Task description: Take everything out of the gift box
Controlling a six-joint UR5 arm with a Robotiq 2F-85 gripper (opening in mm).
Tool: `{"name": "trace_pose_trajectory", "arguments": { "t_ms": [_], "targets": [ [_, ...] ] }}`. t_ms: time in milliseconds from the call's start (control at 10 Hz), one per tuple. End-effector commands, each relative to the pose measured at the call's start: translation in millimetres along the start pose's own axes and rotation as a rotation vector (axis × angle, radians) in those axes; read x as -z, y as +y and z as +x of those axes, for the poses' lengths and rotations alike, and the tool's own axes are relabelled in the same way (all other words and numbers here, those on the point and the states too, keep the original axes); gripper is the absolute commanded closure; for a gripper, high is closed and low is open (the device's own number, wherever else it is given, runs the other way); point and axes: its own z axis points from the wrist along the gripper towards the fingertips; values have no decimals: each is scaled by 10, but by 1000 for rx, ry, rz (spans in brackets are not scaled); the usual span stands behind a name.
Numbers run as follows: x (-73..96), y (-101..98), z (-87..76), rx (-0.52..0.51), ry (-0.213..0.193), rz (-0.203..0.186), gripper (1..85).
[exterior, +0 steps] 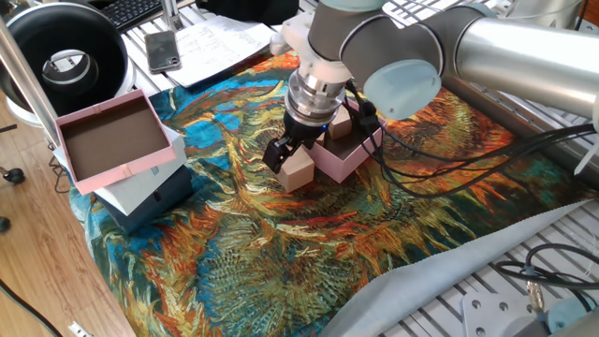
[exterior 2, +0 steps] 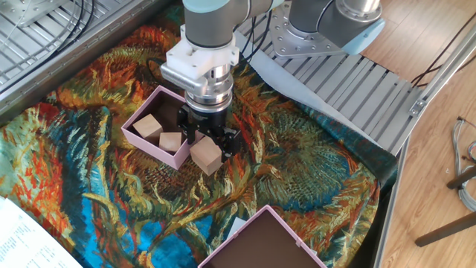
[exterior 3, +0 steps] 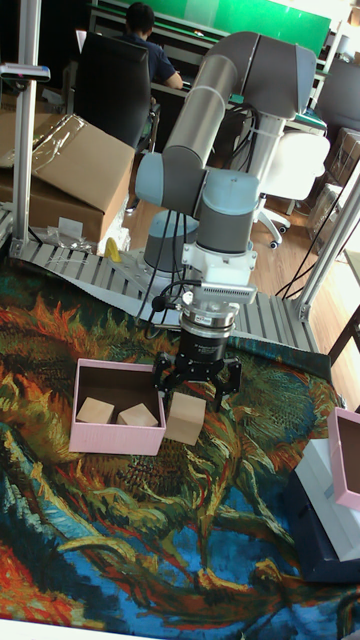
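Gift box (exterior 2: pixel 153 138): small pale-pink square box with a dark interior, resting on the patterned cloth (exterior 2: pixel 312 186) that covers the desk. We count two tan wooden blocks inside it: one block (exterior 2: pixel 148 126) toward the far wall, a second block (exterior 2: pixel 171 141) beside it against the near wall.

Third block (exterior 2: pixel 207 155): the largest we see, sitting on the cloth just outside the gift box, close to its outer wall.

End effector (exterior 2: pixel 209 141): directly above the third block, its dark fingers (exterior 3: pixel 160 375) spread to either side and clear of the block's faces in the tall fixed view; we record it as parted and holding nothing.

Pink-rimmed tray (exterior: pixel 110 140): brown inside, nothing in it, stacked on a white and dark blue box (exterior: pixel 154 198) at the cloth's edge, well apart from the gift box.
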Motion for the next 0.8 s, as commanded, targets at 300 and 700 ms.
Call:
{"name": "trace_pose_trajectory", "arguments": {
  "t_ms": [300, 700],
  "targets": [
    [393, -39, 30, 0, 23, -50, 127],
    [564, -294, 57, 92, 42, -16, 167]
  ]
}}
